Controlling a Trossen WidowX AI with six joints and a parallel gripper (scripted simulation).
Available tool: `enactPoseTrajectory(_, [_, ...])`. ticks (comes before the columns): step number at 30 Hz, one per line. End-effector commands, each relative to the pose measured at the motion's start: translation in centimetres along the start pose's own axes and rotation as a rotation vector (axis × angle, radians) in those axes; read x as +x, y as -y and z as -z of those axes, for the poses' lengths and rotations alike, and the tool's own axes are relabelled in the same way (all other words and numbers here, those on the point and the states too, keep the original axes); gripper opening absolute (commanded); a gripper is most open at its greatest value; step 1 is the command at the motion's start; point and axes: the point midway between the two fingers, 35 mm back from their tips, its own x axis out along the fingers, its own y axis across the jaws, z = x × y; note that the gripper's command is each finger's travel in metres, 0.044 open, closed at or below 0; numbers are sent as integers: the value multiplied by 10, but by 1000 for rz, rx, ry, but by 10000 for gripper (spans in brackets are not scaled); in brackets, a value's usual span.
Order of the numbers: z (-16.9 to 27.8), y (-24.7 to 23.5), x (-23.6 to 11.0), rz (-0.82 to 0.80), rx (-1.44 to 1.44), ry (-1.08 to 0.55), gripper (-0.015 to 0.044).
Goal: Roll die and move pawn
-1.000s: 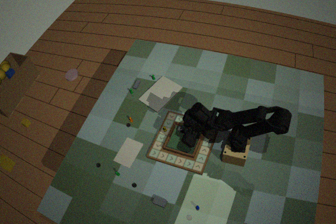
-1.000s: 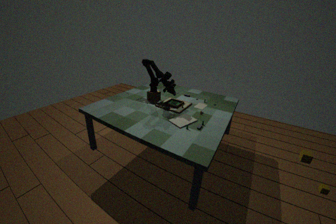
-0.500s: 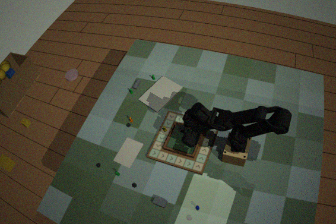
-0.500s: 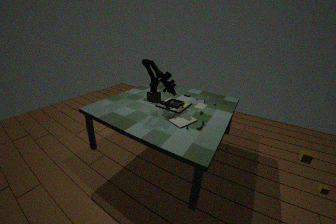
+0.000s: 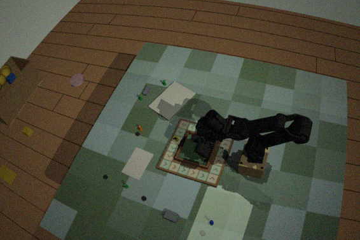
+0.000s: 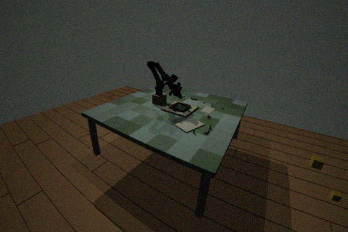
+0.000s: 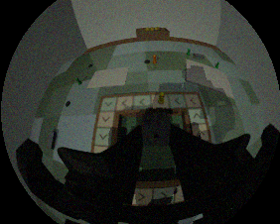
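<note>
- The gripper (image 5: pixel 203 146) hangs above the dice tray (image 5: pixel 188 151), which sits in the middle of the board (image 5: pixel 193 172).
- The jaws are only a little apart, and they are closed on something small. I judge that this is the die (image 7: pixel 156 122). In the wrist view it shows only as a dark block between the two fingers, and its pips cannot be read.
- So the die is not on the table. It is inside the jaws, with the green floor of the tray directly below them.
- This is the relation that matters for the coming move: straight down from the jaws is the tray and not a square of the ring. If the jaws open here, the die should fall inside the walls.
- A die has no long axis, so the angle of the wrist matters little.
- The yellow pawn (image 5: pixel 175 138) stands on a square of the ring ahead of the jaws, beyond the far wall of the tray. It is apart from the fingers.
- There is only one arm, so it must do both moves.
</note>
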Motion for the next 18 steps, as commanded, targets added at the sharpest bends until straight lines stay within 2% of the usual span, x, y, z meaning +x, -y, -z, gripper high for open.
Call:
enactPoseTrajectory(1, [0, 0, 0, 0, 0, 0, 157])
enactPoseTrajectory(4, [-2, 0, -1, 0, 0, 0, 236])
enactPoseTrajectory(8, [-29, 0, -25, -5, -3, -6, 341])
enactPoseTrajectory(12, [-30, 0, -27, -5, -3, -6, 440])
enactPoseTrajectory(14, [-30, 0, -25, -5, -2, -40, 440])
enactPoseTrajectory(18, [-28, 0, -15, -4, 2, -233, 440])
